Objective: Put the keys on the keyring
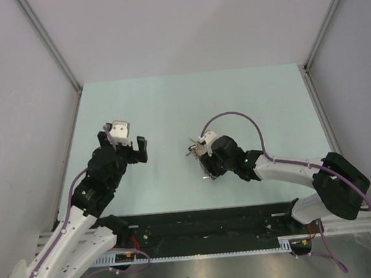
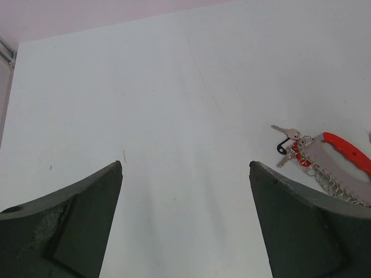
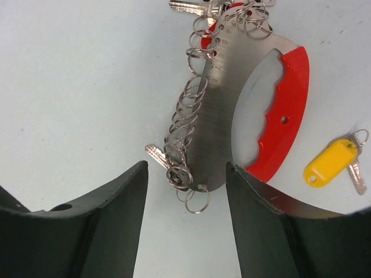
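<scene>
The left tool (image 2: 185, 167) gapes wide over the tabletop (image 2: 174, 87). The keyring (image 2: 335, 167) lies at right, keys (image 2: 286, 131) at its end.

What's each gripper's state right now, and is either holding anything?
left gripper: open, nothing between its fingers.
right gripper: open, fingers either side of the keyring at its lower end, not clamped on it.

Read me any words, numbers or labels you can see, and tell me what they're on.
Keyring, metal plate: tiny engraved marks beside its holes, too small to read.
Yellow key tag: no text visible.
Nothing else shows any writing.
</scene>
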Tool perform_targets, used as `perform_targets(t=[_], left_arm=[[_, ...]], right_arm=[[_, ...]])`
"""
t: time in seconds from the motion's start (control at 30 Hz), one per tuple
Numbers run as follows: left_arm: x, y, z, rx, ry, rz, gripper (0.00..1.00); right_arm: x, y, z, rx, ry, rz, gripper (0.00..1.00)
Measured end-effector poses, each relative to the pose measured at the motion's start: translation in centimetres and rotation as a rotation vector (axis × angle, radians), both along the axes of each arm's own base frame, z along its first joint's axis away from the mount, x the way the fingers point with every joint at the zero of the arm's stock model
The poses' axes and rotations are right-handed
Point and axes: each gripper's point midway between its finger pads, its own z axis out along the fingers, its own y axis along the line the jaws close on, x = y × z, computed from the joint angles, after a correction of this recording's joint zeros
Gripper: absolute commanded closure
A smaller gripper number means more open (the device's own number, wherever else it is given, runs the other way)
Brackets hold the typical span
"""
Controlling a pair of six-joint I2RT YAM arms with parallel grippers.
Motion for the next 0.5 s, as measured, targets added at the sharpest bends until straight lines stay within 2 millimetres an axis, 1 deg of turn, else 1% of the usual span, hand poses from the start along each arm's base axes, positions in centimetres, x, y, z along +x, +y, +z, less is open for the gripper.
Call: perform_targets(t=[0.13,0.17,0.27,0.4,0.5], left_arm=[[0.0,0.2,0.1,-0.003,-0.004,0.002,0.04],[-0.1,0.2,0.1,-0.003,-0.006,0.001,0.04],[-0.2,0.1,0.2,-0.005,-0.009,-0.008,0.04],[-0.2,0.0,0.2,-0.005,-0.01,-0.013,0.03],[-0.2,0.0,0.2,-0.006,-0.01,-0.016,0.03]], right_arm=[[0.5,0.3,-1.3,-0.011,0.025,-0.017,0.46],[0.6,0.4,-1.7,-0.018,0.033,-0.02,0.5],[0.9,0.4,-2.5,-0.039,0.043,-0.034,0.54],[1.3,0.6,-2.6,-0.06,0.021,-0.057,0.55],[1.3,1.2,-2.5,-0.069,0.004,-0.065,0.51]])
